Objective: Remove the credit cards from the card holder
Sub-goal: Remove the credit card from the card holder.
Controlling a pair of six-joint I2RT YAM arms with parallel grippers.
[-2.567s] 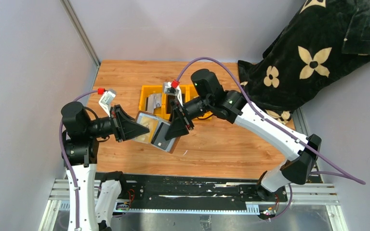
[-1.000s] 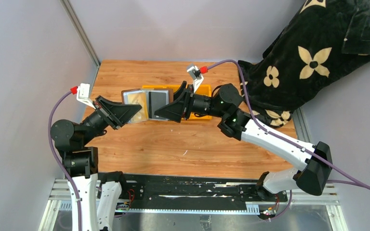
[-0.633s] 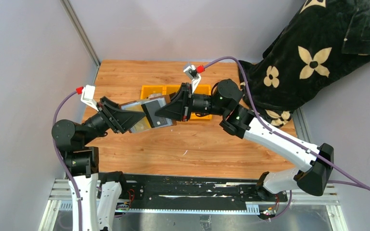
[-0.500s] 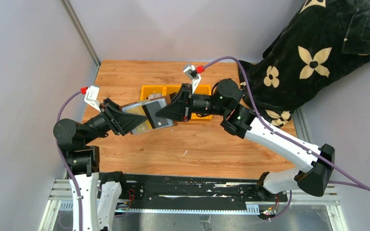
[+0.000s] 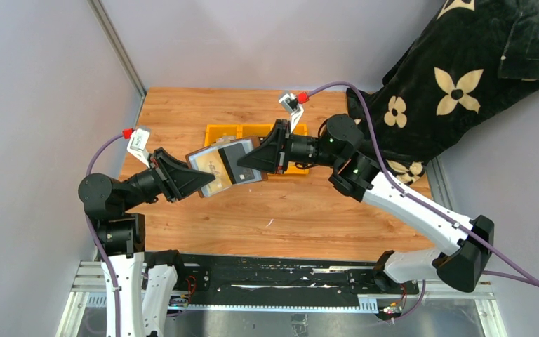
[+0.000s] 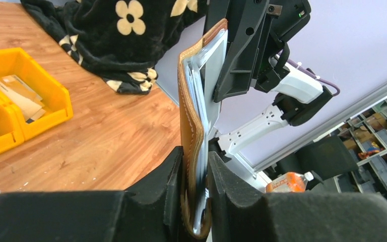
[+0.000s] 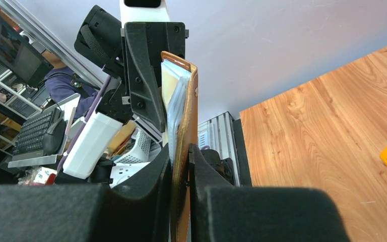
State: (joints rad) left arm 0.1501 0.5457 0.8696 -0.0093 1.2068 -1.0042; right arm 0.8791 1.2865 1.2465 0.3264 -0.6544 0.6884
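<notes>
The card holder (image 5: 224, 167) hangs in the air above the wooden surface (image 5: 288, 217), spread open between the two arms with its inner side facing up in the top view. The left tool (image 5: 207, 184) is clamped on the holder's left edge. In the left wrist view its fingers (image 6: 174, 171) press the brown leather from both sides. The right tool (image 5: 244, 161) is clamped on the opposite edge, and its own camera shows the holder edge-on and upright between its fingers (image 7: 162, 166). A tan card (image 5: 209, 168) shows in the left half of the holder and a dark card (image 5: 236, 161) in the right half, both tucked in their pockets. Just behind the holder sit the yellow bins (image 5: 253, 130). One of them (image 6: 55, 91) holds loose cards (image 6: 17, 93). A black flowered blanket (image 5: 463, 77) lies at the far right corner.
</notes>
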